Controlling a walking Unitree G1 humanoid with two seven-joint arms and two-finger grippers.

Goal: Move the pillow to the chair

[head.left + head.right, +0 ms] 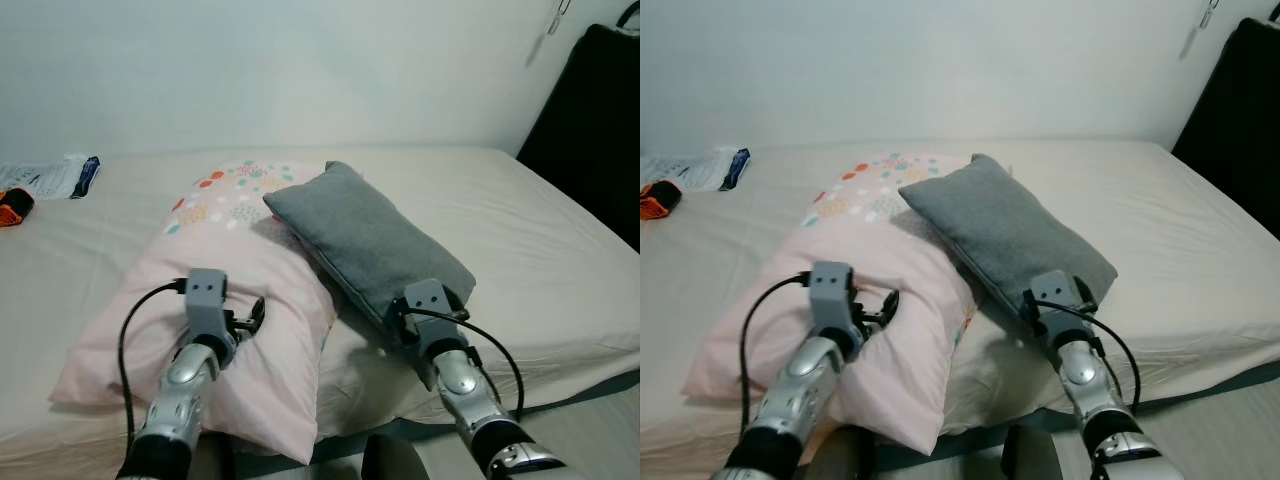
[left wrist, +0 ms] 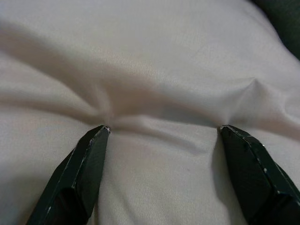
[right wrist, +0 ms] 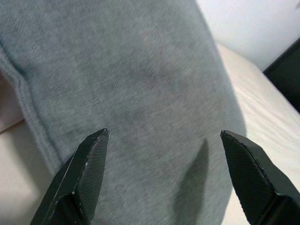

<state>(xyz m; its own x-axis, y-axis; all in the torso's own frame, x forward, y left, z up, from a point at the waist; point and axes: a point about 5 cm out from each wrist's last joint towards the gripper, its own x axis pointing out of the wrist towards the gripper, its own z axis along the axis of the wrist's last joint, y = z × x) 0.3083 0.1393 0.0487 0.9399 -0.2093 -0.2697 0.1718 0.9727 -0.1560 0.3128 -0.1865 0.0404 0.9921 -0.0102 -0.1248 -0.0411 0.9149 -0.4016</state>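
Both grippers positioned over two pillows on the bed (image 1: 560, 240).

The left gripper (image 2: 161, 133) has its jaws released, fingertips (image 2: 96, 140) pressing into the pink pillow (image 1: 240, 310) at lower left of the frame. The right gripper (image 3: 164, 140) has its jaws released over the near end of the grey pillow (image 1: 365, 235), which lies at centre frame, partly overlapping the pink pillow. A dark chair (image 1: 595, 130) stands at the upper right edge, beside the bed.

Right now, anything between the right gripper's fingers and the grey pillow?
Nothing. In the right wrist view the right gripper is open, just above the grey pillow, with only its fabric showing between the fingertips.
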